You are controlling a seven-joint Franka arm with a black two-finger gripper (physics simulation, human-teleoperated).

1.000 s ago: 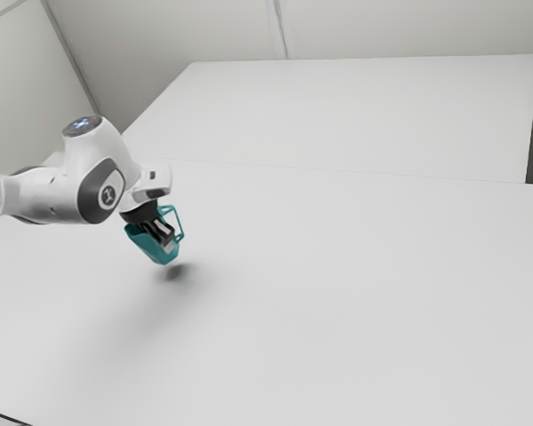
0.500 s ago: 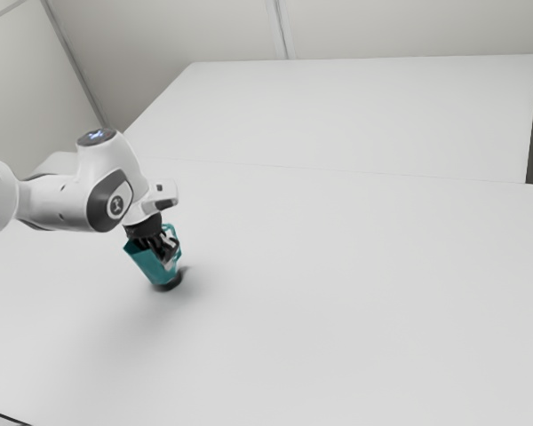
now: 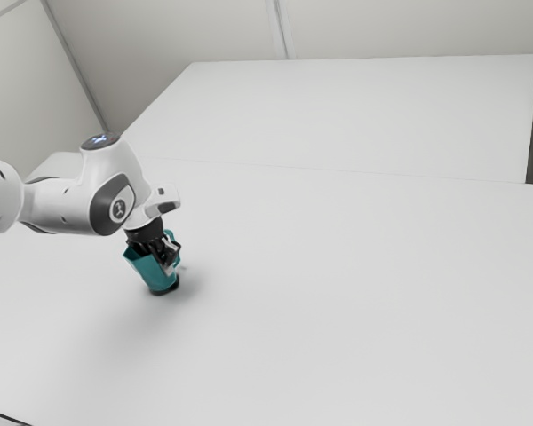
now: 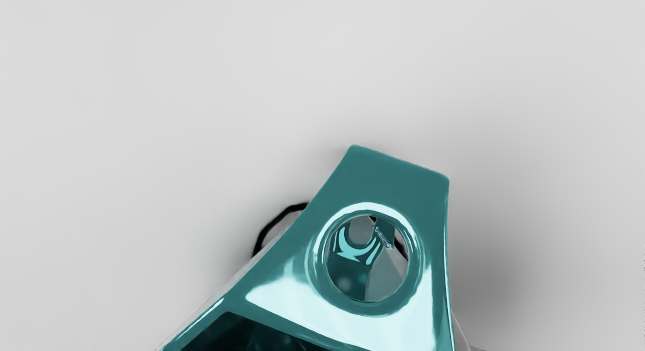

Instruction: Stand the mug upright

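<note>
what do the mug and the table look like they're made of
The mug looks hard and high-gloss, with bright, sharp-edged highlights around its round hole; it could be glazed ceramic, glossy plastic or coated metal. The table looks smooth and matte, perhaps laminate or painted board: plain pale grey, with soft shadows and no visible grain.

The gripper [image 3: 168, 254] is covering part of the mug [image 3: 150, 270]; the mug is partly hiding a black curve [image 4: 292, 207] and running past the wrist view's edge; the exterior view's edge is cropping the arm [image 3: 53, 203]
</note>
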